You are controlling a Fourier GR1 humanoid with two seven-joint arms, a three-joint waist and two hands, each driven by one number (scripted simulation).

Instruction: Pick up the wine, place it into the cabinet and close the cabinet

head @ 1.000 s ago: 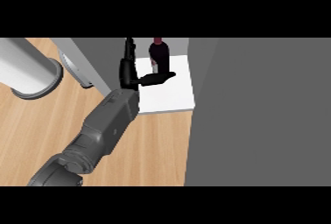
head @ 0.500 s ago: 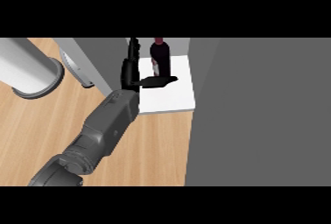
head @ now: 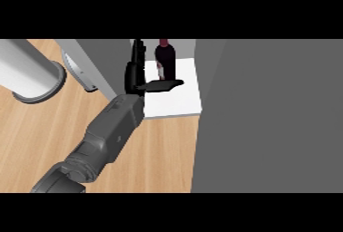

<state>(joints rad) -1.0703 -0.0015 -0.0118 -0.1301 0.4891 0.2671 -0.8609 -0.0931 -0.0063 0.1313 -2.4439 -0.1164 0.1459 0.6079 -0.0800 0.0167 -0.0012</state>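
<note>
The wine bottle (head: 165, 58), dark with a red top, stands upright on the white shelf (head: 181, 102) of the cabinet. My left hand (head: 136, 72) is just left of the bottle, open, with its fingers straight and pointing away from me. Its thumb (head: 161, 85) sticks out to the right in front of the bottle's base. I cannot tell whether the thumb touches the bottle. The grey forearm (head: 110, 131) comes in from the lower left. My right hand does not show.
A broad grey cabinet panel (head: 268, 113) fills the right side of the view. A grey door (head: 90, 63) with a handle stands left of the shelf. A light grey cylinder (head: 30, 68) rests on the wooden floor (head: 161, 154) at the far left.
The left hand has shifted slightly to the right, toward the bottle. The bottle has stayed in place on the shelf.
</note>
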